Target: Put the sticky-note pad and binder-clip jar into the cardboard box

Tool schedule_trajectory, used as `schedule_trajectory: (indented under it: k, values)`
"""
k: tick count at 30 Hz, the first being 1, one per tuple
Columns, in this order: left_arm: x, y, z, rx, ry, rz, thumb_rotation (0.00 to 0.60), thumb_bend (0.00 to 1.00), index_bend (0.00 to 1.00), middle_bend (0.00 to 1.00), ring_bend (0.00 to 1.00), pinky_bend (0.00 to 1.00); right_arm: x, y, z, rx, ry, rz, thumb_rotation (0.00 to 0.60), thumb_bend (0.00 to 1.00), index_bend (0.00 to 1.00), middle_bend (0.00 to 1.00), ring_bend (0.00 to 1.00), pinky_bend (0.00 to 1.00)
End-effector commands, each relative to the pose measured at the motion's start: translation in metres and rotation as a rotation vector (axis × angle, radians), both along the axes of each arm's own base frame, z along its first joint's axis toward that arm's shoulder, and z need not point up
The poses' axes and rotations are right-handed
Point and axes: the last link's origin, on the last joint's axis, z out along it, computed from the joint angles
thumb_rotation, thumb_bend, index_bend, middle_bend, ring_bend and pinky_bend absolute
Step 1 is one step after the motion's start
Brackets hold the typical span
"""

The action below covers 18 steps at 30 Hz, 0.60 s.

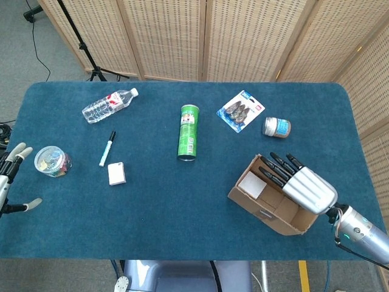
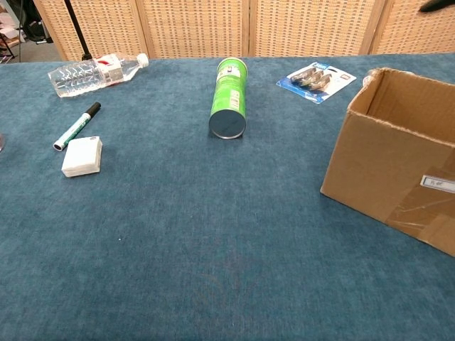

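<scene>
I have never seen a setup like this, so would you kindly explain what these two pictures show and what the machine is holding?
This is a two-armed robot at a table, steered by a person. One picture looks down from its head; the other looks forward from its chest.

The right robot hand hovers over the open cardboard box with fingers spread, holding nothing. A pale pad lies inside the box, apparently the sticky-note pad. The left robot hand waits open at the table's left edge, beside the binder-clip jar, not touching it.

Also on the blue cloth: a water bottle, a marker, a white block, a green can lying down, a blister pack and a small jar.
</scene>
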Motion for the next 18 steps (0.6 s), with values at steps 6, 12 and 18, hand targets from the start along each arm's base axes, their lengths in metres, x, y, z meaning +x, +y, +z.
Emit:
schedule_trajectory:
  k: [6,12,18]
  values:
    - [0.004,0.018,-0.007,-0.016,0.062,-0.033,0.600,0.00,0.00,0.00,0.00,0.00,-0.013,0.016,0.049,-0.173,-0.229,-0.085,0.600,0.00,0.03,0.00,0.00,0.18]
    - [0.004,0.044,-0.013,-0.061,0.121,0.009,0.600,0.00,0.00,0.00,0.00,0.00,-0.040,0.037,0.062,-0.279,-0.387,-0.182,0.600,0.00,0.01,0.00,0.00,0.10]
    - [-0.027,0.080,-0.015,-0.065,0.191,0.212,0.600,0.00,0.00,0.00,0.00,0.00,-0.071,0.062,0.052,-0.345,-0.519,-0.298,0.600,0.00,0.00,0.00,0.00,0.03]
